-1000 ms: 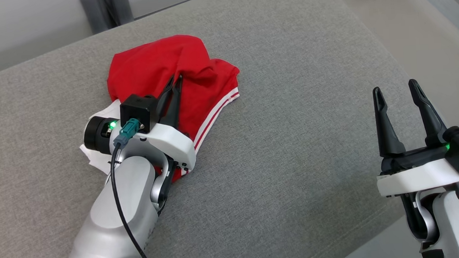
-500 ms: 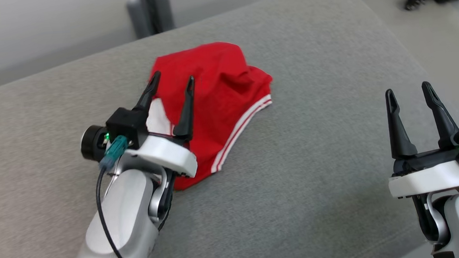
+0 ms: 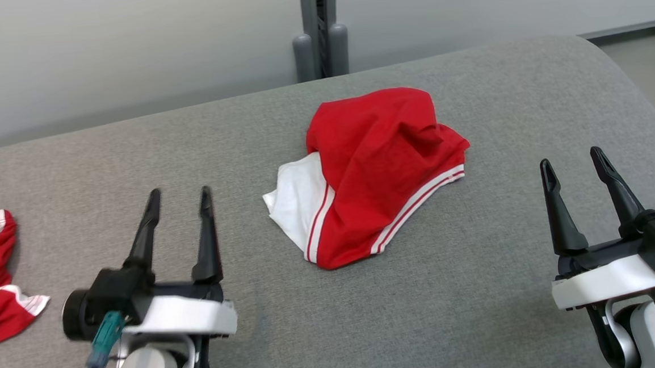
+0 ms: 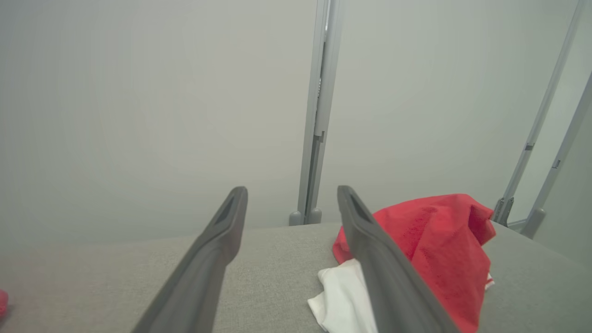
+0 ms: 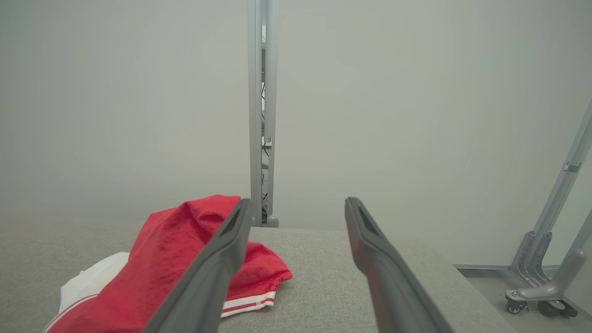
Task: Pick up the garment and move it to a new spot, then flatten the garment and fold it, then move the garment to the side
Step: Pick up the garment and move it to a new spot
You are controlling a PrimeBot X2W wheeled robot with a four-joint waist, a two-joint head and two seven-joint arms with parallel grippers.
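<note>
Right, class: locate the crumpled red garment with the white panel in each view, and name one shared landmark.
Head view: red garment just right of centre.
Left wrist view: red garment lower right, reaching the bottom edge.
Right wrist view: red garment lower left, reaching the bottom edge.
Shared landmark: the grey upright post behind it.

Left hand (image 3: 177, 196) and right hand (image 3: 573, 160) hover, fingers spread apart.

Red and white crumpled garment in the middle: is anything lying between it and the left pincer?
No. In the head view, the stretch between the left pincer and the crumpled red and white garment is bare grey fabric surface.
</note>
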